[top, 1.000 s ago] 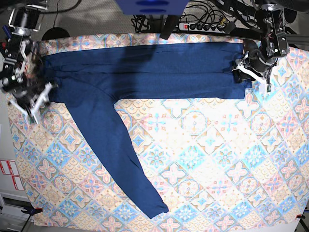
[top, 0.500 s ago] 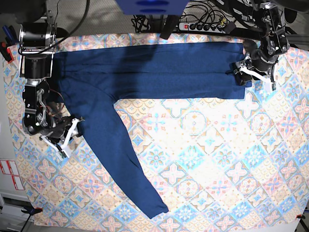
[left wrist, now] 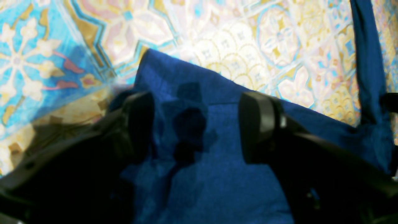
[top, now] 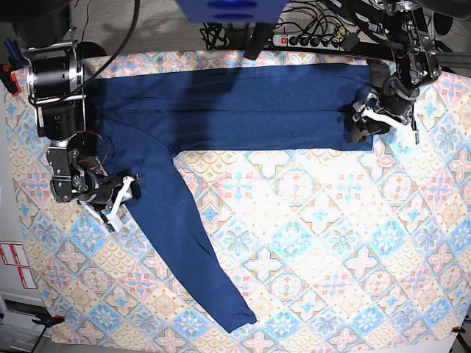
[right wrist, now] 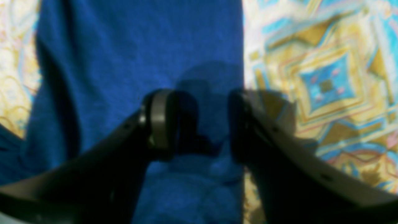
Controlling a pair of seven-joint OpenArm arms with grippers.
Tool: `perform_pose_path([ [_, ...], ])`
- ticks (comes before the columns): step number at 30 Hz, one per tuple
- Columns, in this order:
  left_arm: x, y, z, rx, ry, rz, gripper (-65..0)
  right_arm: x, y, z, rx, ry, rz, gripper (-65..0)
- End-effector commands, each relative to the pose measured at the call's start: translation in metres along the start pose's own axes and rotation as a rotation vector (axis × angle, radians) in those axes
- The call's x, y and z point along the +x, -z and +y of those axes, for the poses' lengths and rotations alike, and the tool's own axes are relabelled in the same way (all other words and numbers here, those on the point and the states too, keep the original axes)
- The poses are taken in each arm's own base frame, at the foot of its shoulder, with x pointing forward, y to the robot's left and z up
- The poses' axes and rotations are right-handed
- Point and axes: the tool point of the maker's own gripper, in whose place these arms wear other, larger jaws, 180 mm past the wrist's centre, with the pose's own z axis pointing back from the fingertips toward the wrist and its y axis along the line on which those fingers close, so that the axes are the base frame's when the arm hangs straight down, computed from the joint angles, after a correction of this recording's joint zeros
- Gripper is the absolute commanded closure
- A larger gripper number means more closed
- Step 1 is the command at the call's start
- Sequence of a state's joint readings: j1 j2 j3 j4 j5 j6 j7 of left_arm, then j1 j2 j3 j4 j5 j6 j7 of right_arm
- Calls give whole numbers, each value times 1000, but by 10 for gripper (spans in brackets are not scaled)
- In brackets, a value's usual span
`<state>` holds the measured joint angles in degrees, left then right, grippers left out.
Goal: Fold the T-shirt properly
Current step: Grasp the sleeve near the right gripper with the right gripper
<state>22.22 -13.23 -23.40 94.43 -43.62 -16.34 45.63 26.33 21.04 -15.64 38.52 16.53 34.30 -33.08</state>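
A pastel patterned tablecloth (top: 324,250) is spread over the whole work surface. On it the dark navy T-shirt (top: 235,110) is laid flat as a long folded band along the far edge, running from far left to far right. One long sleeve (top: 188,250) is stretched out from the band's left part and slants toward the near centre, with its cuff lying near the near edge.

At the left of the base view, the right gripper (top: 126,193) is lowered beside the upper part of the sleeve. In the right wrist view its jaws are seen spread apart, with blue fabric (right wrist: 140,46) lying flat below and between them; one finger (right wrist: 158,121) is over the cloth of the shirt and the other is at the fabric's edge beside the tablecloth (right wrist: 326,77). Nothing is seen pinched.

At the far right, the left gripper (top: 366,121) is set over the right end of the band. In the left wrist view its jaws are held wide, straddling a corner of the fabric (left wrist: 205,130), and no cloth is seen clamped. Dark cables are seen beyond the far edge.
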Motion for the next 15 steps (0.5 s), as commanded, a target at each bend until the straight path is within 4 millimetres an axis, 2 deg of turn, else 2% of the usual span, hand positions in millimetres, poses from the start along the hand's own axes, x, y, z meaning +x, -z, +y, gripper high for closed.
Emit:
perform_pose_path([
  [1,12,-3,-3,-15,13,-35,-416,26,-7,-11,-16,-10,-60,-255],
  [3,11,-4,-4,-17,8,-34,-416,23,-3,-10,-11,-4,-59,-255],
  [6,11,-4,-4,-17,8,-34,-416,26,10,10,28,-3,-77,-255],
  [11,10,-4,-3,-16,9,-33,-416,29,11,12,33,0,-94,-255],
  [15,7,-7,-2,-13,13,-28,-416,42,8,11,30,5,-167,-253],
])
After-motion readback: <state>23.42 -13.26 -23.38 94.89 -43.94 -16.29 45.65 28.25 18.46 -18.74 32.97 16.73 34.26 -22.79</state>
